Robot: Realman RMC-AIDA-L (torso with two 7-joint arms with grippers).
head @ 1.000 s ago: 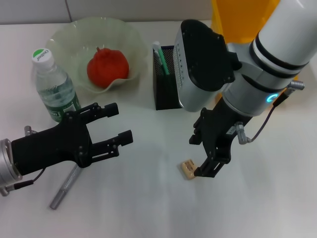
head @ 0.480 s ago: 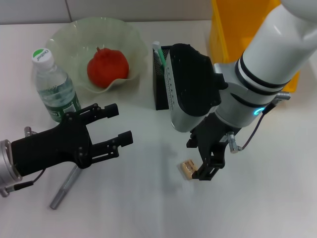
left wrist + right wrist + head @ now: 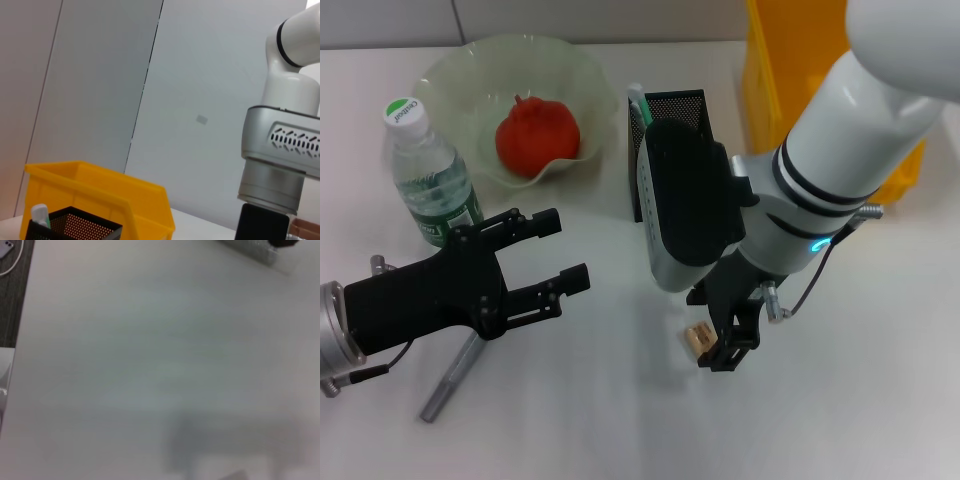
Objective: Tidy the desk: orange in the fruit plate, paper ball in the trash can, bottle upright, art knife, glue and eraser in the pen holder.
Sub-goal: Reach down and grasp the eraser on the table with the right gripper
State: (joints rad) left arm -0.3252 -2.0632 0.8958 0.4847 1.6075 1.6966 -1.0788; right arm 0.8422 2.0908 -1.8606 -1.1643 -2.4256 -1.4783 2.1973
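The orange [image 3: 537, 135] lies in the fruit plate [image 3: 450, 78] at the back left. The bottle [image 3: 428, 182] stands upright beside the plate. The tan eraser [image 3: 694, 337] lies on the table in front of the pen holder [image 3: 672, 104]. My right gripper [image 3: 708, 328] is low over the table, open, one finger on each side of the eraser. A silver art knife [image 3: 450, 380] lies at the front left, partly under my left gripper [image 3: 565, 252], which is open and empty. The trash can [image 3: 790, 55] stands at the back right. The paper ball is out of view.
A white and green tube [image 3: 641, 110] stands in the pen holder and also shows in the left wrist view [image 3: 39, 215], with the yellow bin [image 3: 100, 192] behind it. The right wrist view shows bare table [image 3: 150, 365] and its edge [image 3: 22, 315].
My right arm has come down, bringing its gripper from beside the eraser to around it. More of the pen holder's top shows now. The left arm has not moved.
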